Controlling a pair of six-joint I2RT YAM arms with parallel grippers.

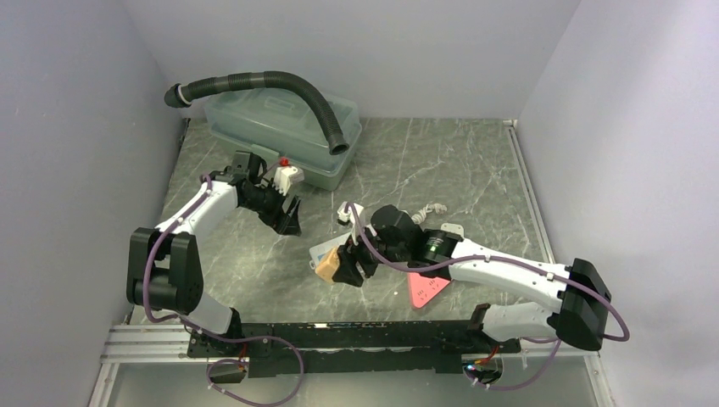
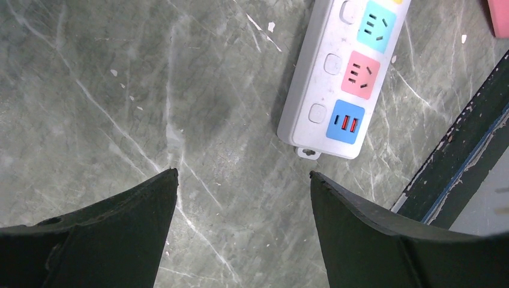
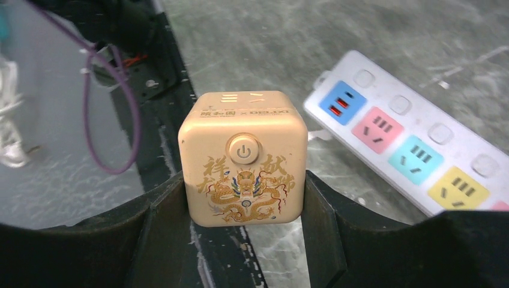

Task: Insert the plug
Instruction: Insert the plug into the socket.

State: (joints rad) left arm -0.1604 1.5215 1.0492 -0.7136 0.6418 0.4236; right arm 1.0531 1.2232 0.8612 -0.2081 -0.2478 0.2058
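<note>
The plug is a tan cube (image 3: 243, 156) with a power button and a gold dragon print; its prongs are hidden. My right gripper (image 3: 243, 183) is shut on its two sides and holds it off the table, just left of the blue USB end of the white power strip (image 3: 408, 138). From above, the cube (image 1: 326, 265) sits in the right gripper (image 1: 346, 263), whose arm covers most of the strip. My left gripper (image 2: 243, 173) hangs open over bare marble, with the power strip (image 2: 342, 78) ahead to its right. In the top view the left gripper (image 1: 290, 220) is up and left of the cube.
A lidded translucent box (image 1: 280, 127) with a black corrugated hose (image 1: 280, 82) over it stands at the back left. A white piece with a red cap (image 1: 287, 174) sits on my left gripper. A pink triangular power strip lies under the right arm. A black rail (image 1: 356, 335) lines the near edge.
</note>
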